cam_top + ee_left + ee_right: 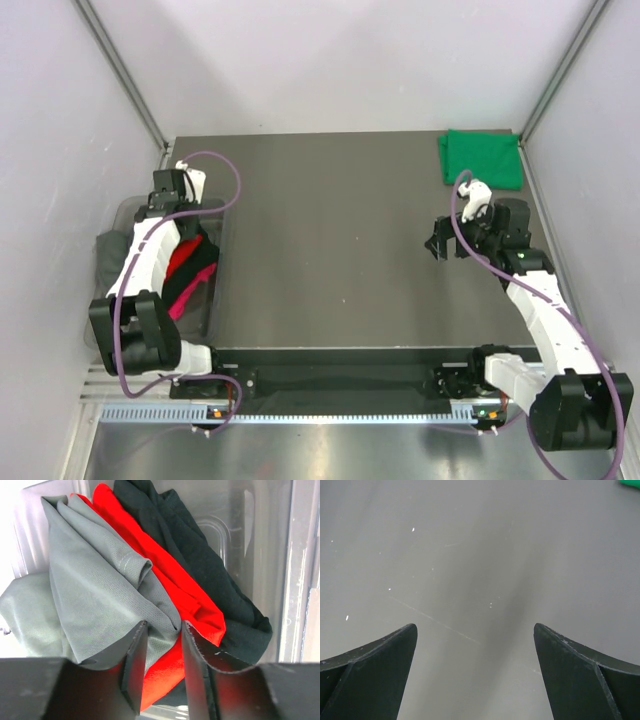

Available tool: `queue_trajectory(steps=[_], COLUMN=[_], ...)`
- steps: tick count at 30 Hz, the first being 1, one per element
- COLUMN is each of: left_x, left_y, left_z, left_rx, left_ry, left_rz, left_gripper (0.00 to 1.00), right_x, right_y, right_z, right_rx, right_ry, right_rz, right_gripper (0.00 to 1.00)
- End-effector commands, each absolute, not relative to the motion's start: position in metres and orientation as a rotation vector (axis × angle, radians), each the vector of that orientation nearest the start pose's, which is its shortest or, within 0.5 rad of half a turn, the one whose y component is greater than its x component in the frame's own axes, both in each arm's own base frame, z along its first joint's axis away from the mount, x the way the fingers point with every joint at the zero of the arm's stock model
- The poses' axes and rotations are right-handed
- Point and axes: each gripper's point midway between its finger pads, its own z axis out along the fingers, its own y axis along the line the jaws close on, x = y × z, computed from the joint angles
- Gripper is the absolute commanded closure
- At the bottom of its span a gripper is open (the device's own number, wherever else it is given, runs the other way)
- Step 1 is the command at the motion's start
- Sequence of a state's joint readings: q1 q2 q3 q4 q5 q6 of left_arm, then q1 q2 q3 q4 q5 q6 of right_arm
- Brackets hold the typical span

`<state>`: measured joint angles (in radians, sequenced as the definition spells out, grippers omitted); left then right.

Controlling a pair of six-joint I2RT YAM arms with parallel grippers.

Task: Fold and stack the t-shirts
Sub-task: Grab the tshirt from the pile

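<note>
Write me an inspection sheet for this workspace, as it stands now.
Surface: dark table, bare in the middle, few pale specks.
Job's things: green t-shirt folded at far right corner; grey t-shirt, red t-shirt, black t-shirt bunched in clear tub at left edge.
Clutter: nothing seen.
Hands: left hand in tub, cloth between near-closed fingers, grip unclear; right hand open over bare table.
Cables: purple cables hang in loose loops.
Surroundings: pale walls, metal frame.

Plain grey shirt (95, 580), red shirt (167, 582), black shirt (205, 575)
</note>
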<state>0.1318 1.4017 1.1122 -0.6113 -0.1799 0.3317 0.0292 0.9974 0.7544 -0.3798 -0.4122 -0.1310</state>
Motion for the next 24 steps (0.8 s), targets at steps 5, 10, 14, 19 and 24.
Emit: queue_trajectory(steps=[5,10,14,19,24], left_x=[0.359,0.358,0.359,0.341,0.309], left_y=[0.1,0.097,0.082,0.027,-0.044], left_z=[0.162,0.176,0.246,0.339,0.42], left_rx=[0.126,0.11,0.105,0.275,0.593], left_ry=[2.416,2.382,2.23,1.983,1.694], left_rz=[0.459,0.445,0.354,0.096,-0.177], left_gripper=[0.78,1.0,1.0,1.0,1.0], right_x=[0.3,0.301,0.304,0.31,0.324], right_y=[0.078,0.075,0.067,0.069,0.07], right_z=[0.18,0.185,0.199,0.21,0.202], right_rx=[-0.442,-0.453,-0.483,-0.443,-0.455], right_ry=[2.029,2.016,1.962,2.041,2.169], right_rz=[0.401,0.383,0.306,0.352,0.462], right_gripper=[0.0,0.0,0.0,0.0,0.0])
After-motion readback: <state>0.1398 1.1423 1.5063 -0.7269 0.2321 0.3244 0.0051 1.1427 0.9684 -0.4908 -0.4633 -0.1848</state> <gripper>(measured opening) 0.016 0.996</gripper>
